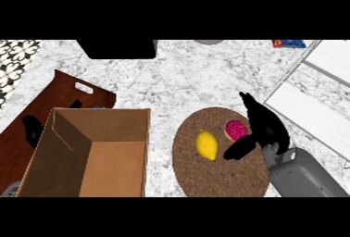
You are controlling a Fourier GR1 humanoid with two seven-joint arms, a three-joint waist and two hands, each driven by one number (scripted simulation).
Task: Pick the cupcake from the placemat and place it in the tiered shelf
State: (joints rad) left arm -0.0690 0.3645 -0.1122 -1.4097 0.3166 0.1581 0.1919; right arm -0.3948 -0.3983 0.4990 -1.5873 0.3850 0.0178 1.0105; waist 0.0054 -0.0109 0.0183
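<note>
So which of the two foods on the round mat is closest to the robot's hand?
The pink-topped cupcake. It sits right beside the right hand, while the yellow lemon lies farther left on the placemat.

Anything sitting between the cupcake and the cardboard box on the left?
Yes. In the head view a yellow lemon lies on the round placemat between the cupcake and the cardboard box; past it is bare marble counter.

Single head view, steeply down onto the counter

It looks from above the white-grey marbled stone counter (171, 78), the grey forearm (301, 176) entering from the lower edge, close enough that the counter fills the frame.
</note>
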